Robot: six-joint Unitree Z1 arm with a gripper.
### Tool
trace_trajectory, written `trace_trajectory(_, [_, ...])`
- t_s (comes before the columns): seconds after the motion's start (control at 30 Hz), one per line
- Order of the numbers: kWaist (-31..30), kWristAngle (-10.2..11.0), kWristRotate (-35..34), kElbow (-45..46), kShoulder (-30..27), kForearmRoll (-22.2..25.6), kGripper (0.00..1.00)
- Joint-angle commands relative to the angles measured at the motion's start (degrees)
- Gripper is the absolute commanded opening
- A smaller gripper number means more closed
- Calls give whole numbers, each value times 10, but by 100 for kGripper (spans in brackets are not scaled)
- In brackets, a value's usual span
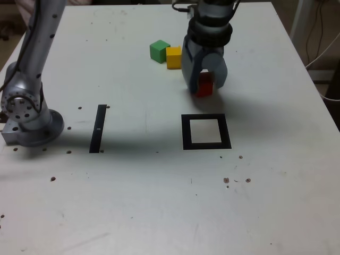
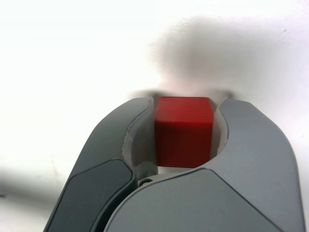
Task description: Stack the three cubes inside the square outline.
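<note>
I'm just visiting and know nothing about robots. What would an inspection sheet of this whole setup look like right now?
Surface: white table, scattered with small dark specks.
Job's things: red cube between the jaws; green cube and yellow cube side by side behind it, apparently touching; square outline with nothing inside it, nearer the camera than the red cube.
Clutter: thin black strip toward the exterior view's left.
End effector: end effector shut on the red cube, low at the table.
Cables: cables hang beyond the table edge at the exterior view's right; one runs down the arm.
Surroundings: arm base bolted at the exterior view's left; floor and furniture unclear.
</note>
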Motion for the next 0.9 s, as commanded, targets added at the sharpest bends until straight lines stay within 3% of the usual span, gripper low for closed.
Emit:
trace_trajectory(0.0, [-12,4,4,-18,-15,26,27])
trace_trajectory(0.17, [-48,8,8,-36,-44,72,27])
trace_trajectory(0.37, [-108,9,-7,-22,-68,85,27])
trace_trajectory(0.6, [-183,3,-55,-7,-64,78,27])
trace_trajectory(0.87, [-209,-2,-85,22,-68,38,27])
